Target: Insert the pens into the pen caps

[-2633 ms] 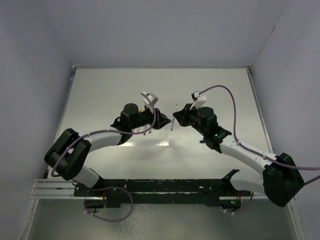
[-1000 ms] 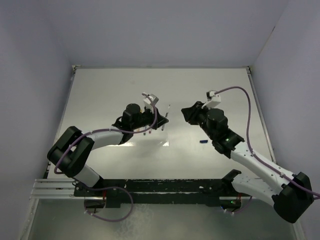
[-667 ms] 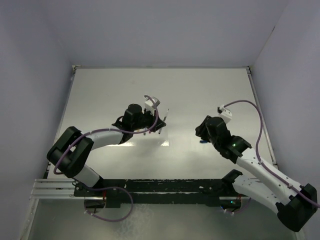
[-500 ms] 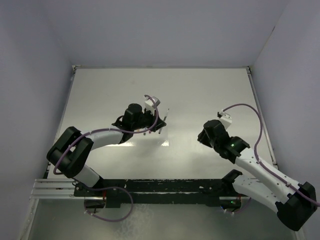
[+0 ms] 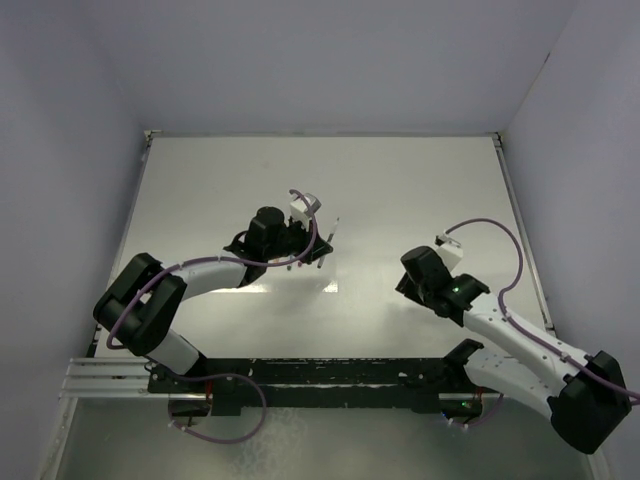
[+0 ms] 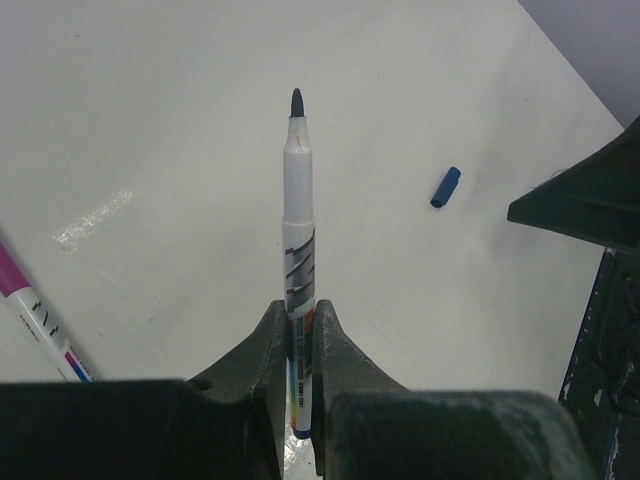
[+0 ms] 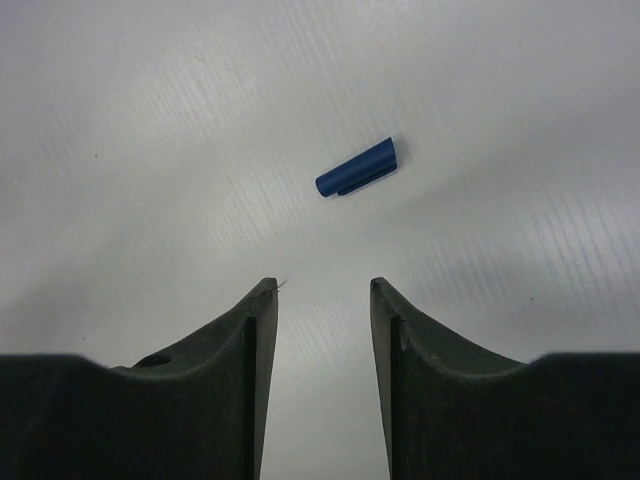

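My left gripper (image 6: 298,305) is shut on a whitish pen (image 6: 298,200) with a dark blue tip, which sticks straight out ahead of the jaws. In the top view the left gripper (image 5: 322,243) holds the pen (image 5: 334,228) above the table's middle. A dark blue pen cap (image 7: 357,168) lies on the table just ahead of my right gripper (image 7: 322,290), which is open and empty above it. The cap also shows in the left wrist view (image 6: 445,187). In the top view the right gripper (image 5: 408,282) hides the cap. Other caps are out of view.
A second pen with a pink end (image 6: 30,310) lies on the table at the lower left of the left wrist view. The right arm's dark body (image 6: 590,200) shows at that view's right edge. Grey walls close the table (image 5: 400,180) on three sides.
The pen passed from between both grippers to the left gripper alone. The right arm drew back right and towards the near edge, and came down over the blue cap. The left gripper hardly moved.
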